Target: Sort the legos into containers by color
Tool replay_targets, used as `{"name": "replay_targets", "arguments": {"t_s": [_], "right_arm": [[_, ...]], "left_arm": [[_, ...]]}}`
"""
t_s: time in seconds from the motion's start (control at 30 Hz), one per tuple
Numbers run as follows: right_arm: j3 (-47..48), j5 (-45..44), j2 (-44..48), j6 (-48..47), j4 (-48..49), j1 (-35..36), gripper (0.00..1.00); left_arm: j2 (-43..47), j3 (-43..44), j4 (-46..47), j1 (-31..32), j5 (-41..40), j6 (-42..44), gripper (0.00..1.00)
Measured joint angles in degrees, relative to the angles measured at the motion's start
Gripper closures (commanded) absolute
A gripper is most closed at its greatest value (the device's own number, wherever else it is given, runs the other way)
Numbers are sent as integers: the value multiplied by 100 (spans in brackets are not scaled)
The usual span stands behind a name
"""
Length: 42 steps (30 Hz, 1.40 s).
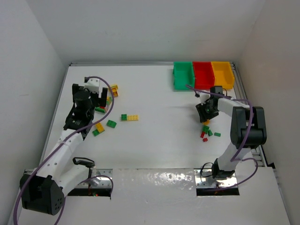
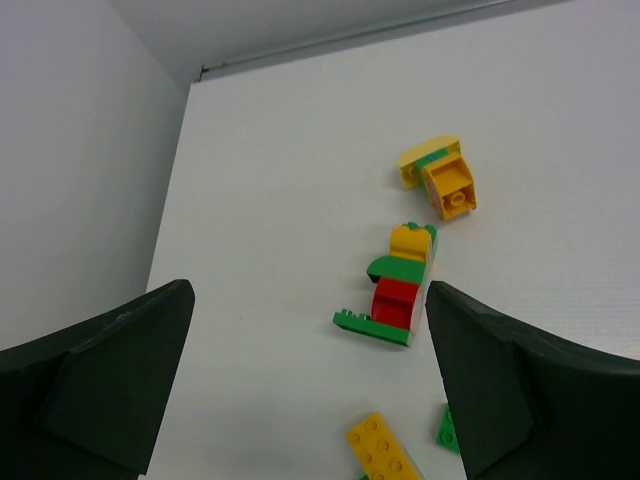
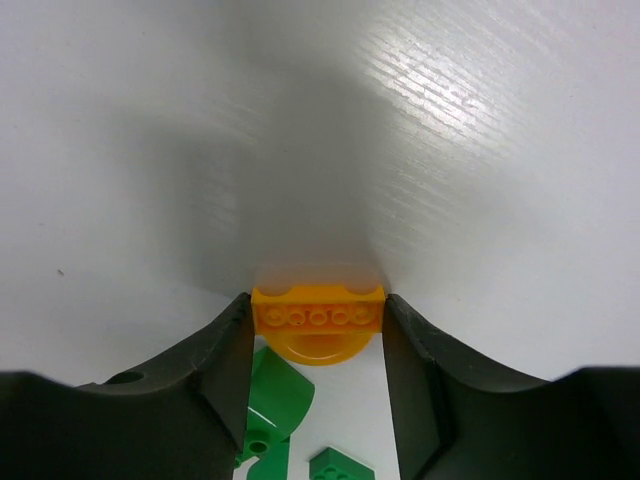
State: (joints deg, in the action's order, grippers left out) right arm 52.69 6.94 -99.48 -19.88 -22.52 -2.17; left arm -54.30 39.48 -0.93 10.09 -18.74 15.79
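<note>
Clamping small yellow-orange plastic studded brick [image 3: 318, 318] in right gripper [image 3: 317, 305], with left gripper [image 2: 308, 292] gaping empty; next, lift and carry to yellow-orange rectangular plastic bin [image 1: 222, 83].

No legible text or markings

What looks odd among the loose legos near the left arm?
A clump of green, red and yellow legos, apparently stuck together, lies on its side by the left end effector. It mixes colours, so it cannot be sorted whole.
</note>
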Motion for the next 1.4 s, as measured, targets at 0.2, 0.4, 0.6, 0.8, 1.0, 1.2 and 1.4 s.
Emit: {"name": "replay_targets", "arguments": {"t_s": [0.2, 0.4, 0.6, 0.8, 1.0, 1.2, 1.4], "right_arm": [[-11, 48, 0, 57, 61, 0, 67], [-63, 59, 44, 61, 116, 0, 72], [-125, 79, 76, 105, 208, 0, 71], [-125, 170, 79, 146, 264, 0, 71], [-125, 260, 76, 151, 262, 0, 72], [9, 275, 72, 195, 96, 0, 74], [638, 481, 74, 562, 37, 0, 74]], "left_arm": [[-15, 72, 245, 0, 210, 85, 0], [-72, 72, 240, 0, 278, 79, 0], [-79, 72, 243, 0, 337, 61, 0], [-81, 72, 229, 0, 326, 63, 0], [-17, 72, 175, 0, 306, 61, 0], [74, 72, 175, 0, 295, 44, 0], [74, 72, 160, 0, 293, 35, 0]]}}
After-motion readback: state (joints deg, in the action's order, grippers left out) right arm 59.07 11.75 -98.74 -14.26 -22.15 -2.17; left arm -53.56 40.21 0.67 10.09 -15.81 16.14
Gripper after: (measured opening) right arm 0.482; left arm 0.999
